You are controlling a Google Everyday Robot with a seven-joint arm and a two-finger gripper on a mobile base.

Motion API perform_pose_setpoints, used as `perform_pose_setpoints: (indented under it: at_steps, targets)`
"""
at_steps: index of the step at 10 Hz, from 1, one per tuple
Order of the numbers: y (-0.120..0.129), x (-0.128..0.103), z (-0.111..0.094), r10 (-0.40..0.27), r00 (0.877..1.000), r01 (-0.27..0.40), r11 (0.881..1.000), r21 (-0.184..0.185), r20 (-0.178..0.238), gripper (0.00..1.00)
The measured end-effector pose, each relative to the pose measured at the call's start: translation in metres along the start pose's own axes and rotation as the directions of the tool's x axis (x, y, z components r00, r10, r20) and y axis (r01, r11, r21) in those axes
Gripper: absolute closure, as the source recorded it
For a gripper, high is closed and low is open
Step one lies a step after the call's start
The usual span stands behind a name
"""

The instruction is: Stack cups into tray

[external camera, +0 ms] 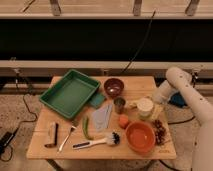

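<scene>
The green tray [70,94] lies at the back left of the wooden table and has nothing in it. The dark grey tumbler [119,104] stands upright near the middle, in front of the maroon bowl [113,87]. The round cream-white body of my gripper is to its right. A small pale thing touches its left side; I cannot tell if it is the pale green cup. My white arm [177,80] reaches in from the right. My gripper [154,101] is low over the table, to the right of the tumbler.
The orange bowl [140,136] sits front right with dark red grapes [160,131] beside it. A teal pad [97,100], grey cloth [103,117], small orange thing [123,121], green pepper [86,127], brush [95,142], fork [66,137] and wooden block [51,134] lie across the front.
</scene>
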Motion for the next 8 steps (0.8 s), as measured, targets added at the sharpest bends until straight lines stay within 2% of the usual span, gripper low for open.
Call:
perform_pose_setpoints:
  at_steps: [2, 5, 8]
  targets:
    - [0.000, 0.011, -0.004, 0.016, 0.999, -0.016, 1.000, 0.000, 0.044, 0.20]
    - [0.008, 0.029, -0.018, 0.034, 0.995, -0.035, 0.999, 0.014, 0.089, 0.20]
    - [0.013, 0.031, -0.020, 0.027, 0.992, -0.030, 0.999, 0.021, 0.125, 0.20]
